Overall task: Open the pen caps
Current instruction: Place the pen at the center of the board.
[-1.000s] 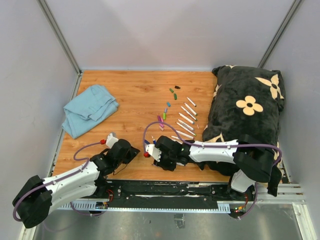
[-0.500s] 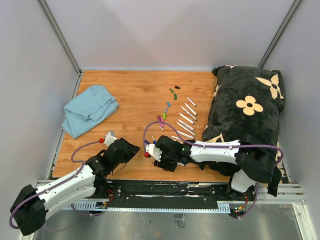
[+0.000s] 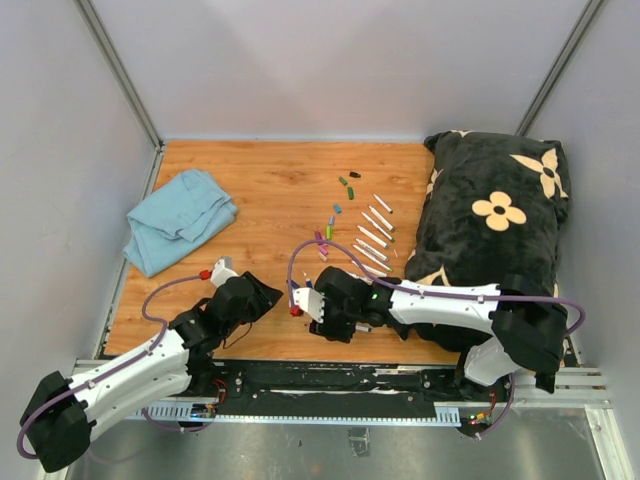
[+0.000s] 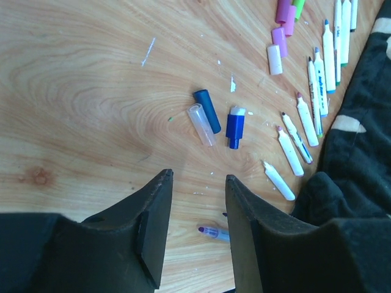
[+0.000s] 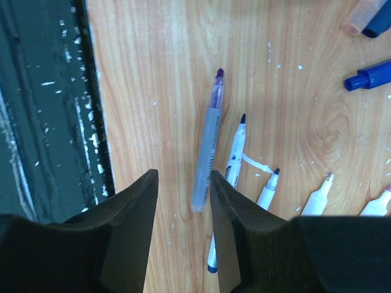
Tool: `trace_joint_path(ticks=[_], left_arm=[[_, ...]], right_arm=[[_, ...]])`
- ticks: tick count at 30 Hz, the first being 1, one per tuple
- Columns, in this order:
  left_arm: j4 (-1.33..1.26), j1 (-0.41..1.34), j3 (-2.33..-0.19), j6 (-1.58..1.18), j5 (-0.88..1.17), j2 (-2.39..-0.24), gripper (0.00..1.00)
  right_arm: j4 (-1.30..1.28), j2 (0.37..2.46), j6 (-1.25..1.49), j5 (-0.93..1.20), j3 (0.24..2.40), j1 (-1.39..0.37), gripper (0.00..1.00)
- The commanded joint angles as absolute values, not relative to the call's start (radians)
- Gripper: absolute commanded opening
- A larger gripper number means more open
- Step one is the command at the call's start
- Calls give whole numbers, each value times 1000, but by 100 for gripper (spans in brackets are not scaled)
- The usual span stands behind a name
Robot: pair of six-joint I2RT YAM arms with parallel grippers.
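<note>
The pen caps (image 3: 327,230) lie loose on the desk (image 3: 250,190), strung in a ragged line from its middle toward the far edge, right of centre. Black and green ones lie farthest out, then blue, green, purple and pink. Closer to the near edge, a dark blue cap (image 4: 208,111) lies against a clear cap (image 4: 201,124), and pink caps (image 4: 278,49) lie beyond them. Uncapped white pens (image 3: 372,238) lie in a row between the caps and a dark flowered pillow (image 3: 490,220) along the right edge. A blue cloth (image 3: 180,218) is bunched by the left edge. The left fingers (image 4: 157,213) stand partly apart over bare wood near the near edge, gripping nothing and pointing toward the dark blue cap. The right fingers (image 5: 139,213) are likewise partly apart and empty, low by the near edge. A see-through pen with a purple tip (image 5: 208,143) lies flat on the desk, one end showing in their gap. Black-tipped thin pens (image 5: 237,143) lie just beside it.
</note>
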State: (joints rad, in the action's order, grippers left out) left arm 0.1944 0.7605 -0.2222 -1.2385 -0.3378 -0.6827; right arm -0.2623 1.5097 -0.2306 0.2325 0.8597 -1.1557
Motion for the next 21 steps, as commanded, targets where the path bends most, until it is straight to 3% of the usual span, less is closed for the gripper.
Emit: trace_joint_path(ticks=[1,4,12,17,21], left_arm=[[127,755,-253,-1111,-308,-676,46],[45,755,-243,-1029,-292,-662,52],[-105,752,-284,-785,-356,-658,91],[-239,695,-343,-610,-259,-647,99],[-277,578,-447,-576,-70,-688,99]], right_arm=[[-337,1448,-323,321,913,-1141,41],[-391,1381,-414,392,936,-1085,46],[-492,1130,-515,652,959,-668,74],[-486,958,-540,610,955,-418,99],[-487,913,-515,515,994,-307,98]])
